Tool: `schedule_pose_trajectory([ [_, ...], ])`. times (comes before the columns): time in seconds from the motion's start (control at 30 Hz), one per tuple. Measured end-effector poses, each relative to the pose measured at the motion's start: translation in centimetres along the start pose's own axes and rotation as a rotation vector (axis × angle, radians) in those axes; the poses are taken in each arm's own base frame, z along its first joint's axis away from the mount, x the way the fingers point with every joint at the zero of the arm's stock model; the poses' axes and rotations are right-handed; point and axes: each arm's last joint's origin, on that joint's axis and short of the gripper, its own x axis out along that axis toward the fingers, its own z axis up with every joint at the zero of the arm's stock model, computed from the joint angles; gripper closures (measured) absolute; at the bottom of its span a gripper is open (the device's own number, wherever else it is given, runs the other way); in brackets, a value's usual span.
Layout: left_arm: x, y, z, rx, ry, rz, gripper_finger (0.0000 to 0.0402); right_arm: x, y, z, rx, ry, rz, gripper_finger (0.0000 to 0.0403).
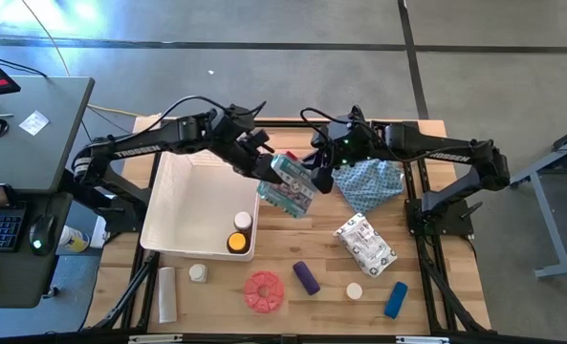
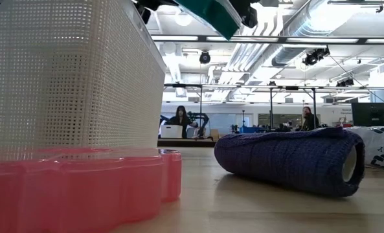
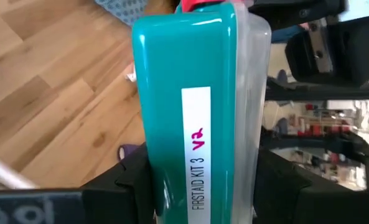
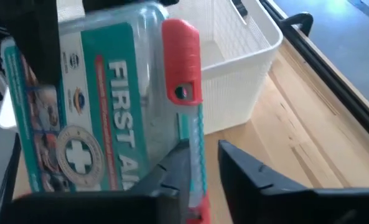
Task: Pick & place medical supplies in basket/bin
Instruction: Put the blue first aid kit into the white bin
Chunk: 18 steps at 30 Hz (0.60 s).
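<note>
left tool (image 1: 264, 164) grips first aid kit (image 1: 290, 183) | right tool (image 1: 318, 164) loosens hold | kit hangs near bin (image 1: 168, 225) rim, ready to drop in

Low view: first aid kit (image 2: 211, 14) cut off by top edge, both grippers out of sight. Pink disc (image 2: 75, 188) cropped at bottom. Left wrist view: kit hides fingers' contact

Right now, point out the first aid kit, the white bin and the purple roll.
first aid kit (image 1: 291, 184): high view, printed face.
white bin (image 1: 159, 205): high view, left rim.
purple roll (image 2: 282, 158): low view, its knitted side.
</note>
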Motion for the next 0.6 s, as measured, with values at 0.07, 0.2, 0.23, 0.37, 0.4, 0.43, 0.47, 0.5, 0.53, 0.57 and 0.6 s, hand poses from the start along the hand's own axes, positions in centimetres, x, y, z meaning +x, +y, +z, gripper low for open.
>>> schedule_pose_trajectory([
  [0.07, -0.7, 0.1, 0.2, -0.008, 0.011, -0.025, 0.0171, 0.0, 0.0, -0.1, 0.001, 0.012, -0.005, 0.0301],
  [0.2, -2.2, 0.4, 0.7, 0.056, 0.024, -0.071, 0.0171, -0.6, -0.1, -0.1, 0.002, 0.006, -0.024, 0.026],
  [0.23, -2.7, 0.4, 0.7, 0.09, 0.029, -0.084, 0.0172, -0.8, -0.1, 0.0, 0.002, -0.007, -0.028, 0.0253],
  [0.37, -4.6, 0.9, 0.3, 0.163, 0.035, -0.078, 0.0174, -1.7, -0.1, 0.1, -0.002, -0.027, -0.058, 0.0236],
  [0.4, -5.3, 1.0, 0.0, 0.167, 0.052, -0.079, 0.0174, -2.0, -0.2, -0.3, -0.005, 0.001, -0.085, 0.0235],
  [0.43, -6.0, 0.9, -0.3, 0.186, 0.05, -0.087, 0.0174, -2.0, -0.5, -0.8, -0.007, 0.033, -0.118, 0.0234],
  [0.47, -6.8, 0.8, -0.5, 0.209, 0.039, -0.093, 0.0174, -2.2, -0.5, -0.6, -0.006, 0.014, -0.127, 0.0234],
  [0.5, -7.5, 0.9, -0.8, 0.228, 0.033, -0.093, 0.0174, -2.4, -0.5, -0.4, -0.002, -0.01, -0.148, 0.0234],
  [0.53, -8.1, 1.1, -1.1, 0.234, 0.038, -0.083, 0.0174, -2.6, -0.6, -0.5, -0.003, 0.002, -0.169, 0.0234],
  [0.57, -8.7, 1.4, -1.4, 0.23, 0.04, -0.066, 0.0174, -3.0, -0.6, -0.9, -0.005, 0.026, -0.181, 0.0234],
  [0.6, -9.2, 1.5, -1.6, 0.231, 0.03, -0.053, 0.0174, -3.2, -0.7, -1.0, -0.006, 0.031, -0.192, 0.0234],
])
